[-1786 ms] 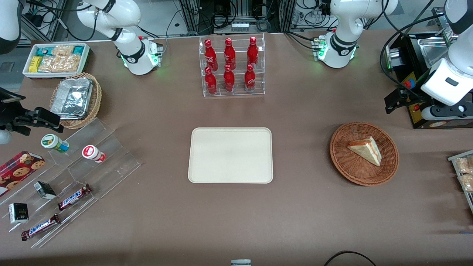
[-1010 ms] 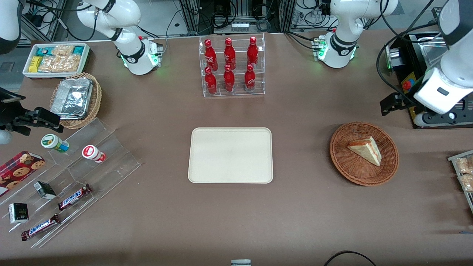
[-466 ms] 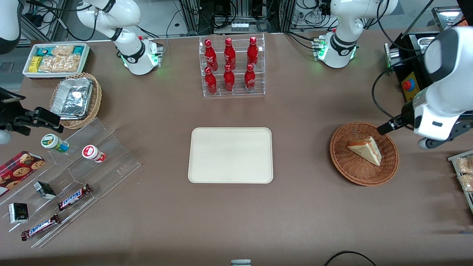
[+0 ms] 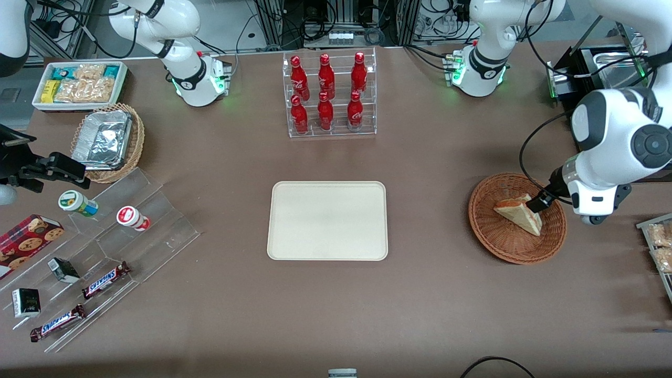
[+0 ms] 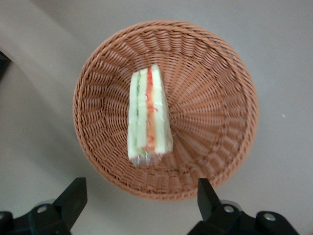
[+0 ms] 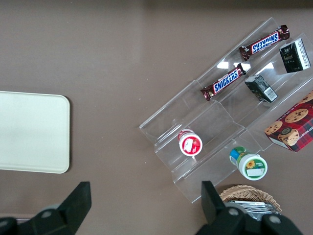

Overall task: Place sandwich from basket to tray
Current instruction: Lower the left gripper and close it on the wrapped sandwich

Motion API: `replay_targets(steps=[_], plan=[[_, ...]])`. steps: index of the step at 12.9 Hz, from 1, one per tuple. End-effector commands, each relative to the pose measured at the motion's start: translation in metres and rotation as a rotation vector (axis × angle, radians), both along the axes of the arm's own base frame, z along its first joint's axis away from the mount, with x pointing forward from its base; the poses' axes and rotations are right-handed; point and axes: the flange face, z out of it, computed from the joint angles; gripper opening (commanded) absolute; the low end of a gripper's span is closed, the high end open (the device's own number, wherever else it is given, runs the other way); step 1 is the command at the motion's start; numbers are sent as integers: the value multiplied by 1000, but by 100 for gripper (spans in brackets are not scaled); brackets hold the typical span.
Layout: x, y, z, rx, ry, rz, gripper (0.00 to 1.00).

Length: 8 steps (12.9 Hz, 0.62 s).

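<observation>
Since the earlier frames we see that the working arm has swung in from the edge of the desk (image 4: 446, 294), and its gripper (image 5: 139, 198) now hangs above the basket (image 4: 488, 236), with the jaws spread wide and holding nothing. From the wrist camera we see the two fingers (image 5: 73, 198) standing well apart, both near the basket's rim. Inside the basket lies the sandwich (image 4: 520, 213), resting on its side near the middle, its red and green filling layers showing along the edge; it is the only thing in there. We find the tray (image 4: 328, 220) well apart from the basket, toward the middle of the desk, with its cream surface bare. Farther from the front camera than the tray stands a clear rack (image 4: 332, 94) holding six red bottles in two rows. Toward the parked arm's end we note a tan wicker basket (image 4: 134, 144) filled with foil containers, a white bin (image 4: 39, 102) of snack packets, and a clear stepped stand (image 4: 157, 231) carrying two small cups and chocolate bars.
</observation>
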Motion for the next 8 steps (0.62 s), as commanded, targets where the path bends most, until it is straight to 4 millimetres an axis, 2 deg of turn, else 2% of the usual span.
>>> replay_targets(steps=[1, 3, 5, 8], plan=[[1, 17, -25, 10, -43, 80, 100], [-5, 18, -65, 17, -80, 132, 100], [-4, 21, -94, 26, -54, 172, 100], [-1, 19, -110, 35, -70, 239, 100]])
